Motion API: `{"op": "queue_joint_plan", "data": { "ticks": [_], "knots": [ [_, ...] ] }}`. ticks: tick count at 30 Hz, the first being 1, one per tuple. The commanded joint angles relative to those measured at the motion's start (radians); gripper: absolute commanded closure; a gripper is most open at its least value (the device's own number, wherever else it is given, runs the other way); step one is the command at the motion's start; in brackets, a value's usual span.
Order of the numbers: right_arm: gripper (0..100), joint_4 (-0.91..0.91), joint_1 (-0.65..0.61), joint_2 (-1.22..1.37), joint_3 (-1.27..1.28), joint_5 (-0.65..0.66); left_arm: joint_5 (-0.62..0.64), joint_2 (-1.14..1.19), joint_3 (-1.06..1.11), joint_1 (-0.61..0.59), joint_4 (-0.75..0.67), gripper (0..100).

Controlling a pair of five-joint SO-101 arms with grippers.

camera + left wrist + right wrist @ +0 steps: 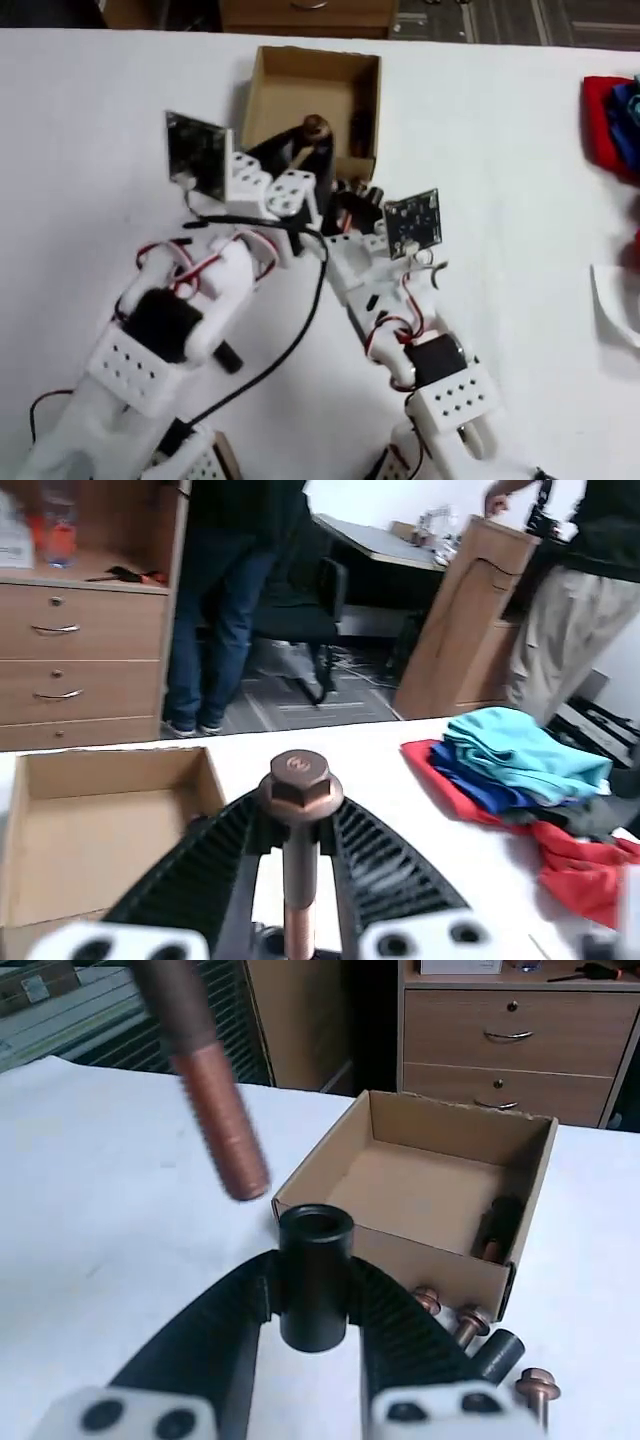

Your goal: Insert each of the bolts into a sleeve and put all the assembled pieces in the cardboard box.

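At the near edge of the tabletop (500,150) the left arm (170,320) and the right arm (440,375) rise from their bases. Both lean in towards the middle, and their wrists meet just in front of the cardboard box (300,95).

The right wrist view gives the right gripper (315,1280) clamped on a black sleeve (316,1235). The sleeve stands upright between the fingers with its open bore facing up. The high view shows this grip beside the right camera board.

The left wrist view gives the left gripper (298,815) closed on a copper bolt (298,900). The fingers pinch it just under the hexagonal head, and the shaft hangs down between them. In the high view that head (316,126) shows over the near wall of the box.

From the right wrist the bolt's threaded end (215,1120) hangs tilted. It is above the sleeve's mouth and off to one side, clear of it and not inside.

On the tabletop against the outside of the box's near wall, the right wrist view picks out three loose bolts (470,1322) and a spare sleeve (497,1353). Inside the box, an assembled piece (498,1225) leans against a side wall.

The box sits towards the far edge. At the right edge of the tabletop lies a pile of folded clothes (520,755) in red, blue and teal.
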Motion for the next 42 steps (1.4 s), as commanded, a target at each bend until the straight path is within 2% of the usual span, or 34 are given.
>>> {"op": "queue_joint_plan", "data": {
  "ticks": [1,11,16,19,33,42],
  "knots": [
    [97.8,-0.025,0.004,-0.022,-0.005,-0.008,0.000,0.014,-0.101,0.052,0.034,97],
    [97.8,-0.025,0.016,-0.030,-0.006,-0.003,-0.003,0.054,-0.054,0.012,0.028,97],
    [97.8,-0.025,0.015,-0.033,-0.006,0.133,-0.002,0.117,-0.094,-0.017,-0.006,97],
    [97.8,-0.019,0.015,-0.082,-0.005,0.172,-0.002,0.146,-0.113,-0.018,-0.003,97],
    [97.8,-0.016,0.021,-0.349,0.184,0.227,-0.002,0.160,-0.105,-0.012,0.002,97],
    [97.8,-0.016,0.021,-0.374,0.193,0.227,0.003,0.160,-0.105,-0.009,0.058,97]
  ]
}}
